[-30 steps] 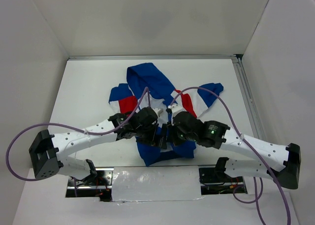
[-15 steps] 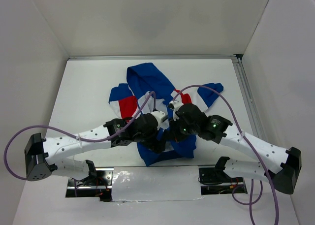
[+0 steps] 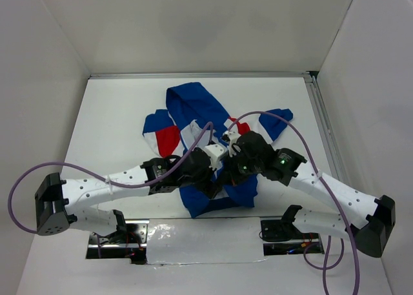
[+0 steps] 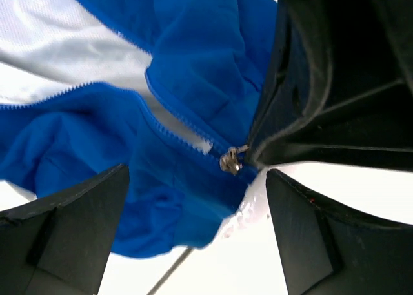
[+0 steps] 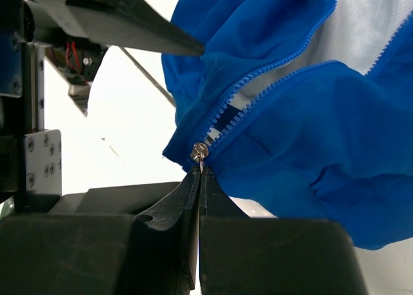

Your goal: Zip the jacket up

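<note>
The jacket [image 3: 193,108] lies in the middle of the table, royal blue with red and white panels and its hood toward the back. Its front is open higher up, showing white lining [image 4: 71,62]. The metal zipper slider [image 5: 200,151] sits near the lower hem, also in the left wrist view [image 4: 230,161]. My right gripper [image 5: 199,172] is shut on the zipper pull just below the slider; it shows in the top view [image 3: 227,174]. My left gripper [image 4: 197,173] is open, its fingers [image 4: 71,230] either side of the blue hem, touching nothing I can see; in the top view [image 3: 215,182] it sits beside the right one.
Purple cables [image 3: 39,179] loop from both arms over the table. A metal rail [image 3: 321,114] runs along the table's right edge. A taped cutout [image 3: 193,240] lies at the near edge between the arm bases. White walls enclose the table.
The left gripper has moved slightly right and toward the back over the jacket's lower front, the right one staying about where it was. The blue hem has stayed as it was.
</note>
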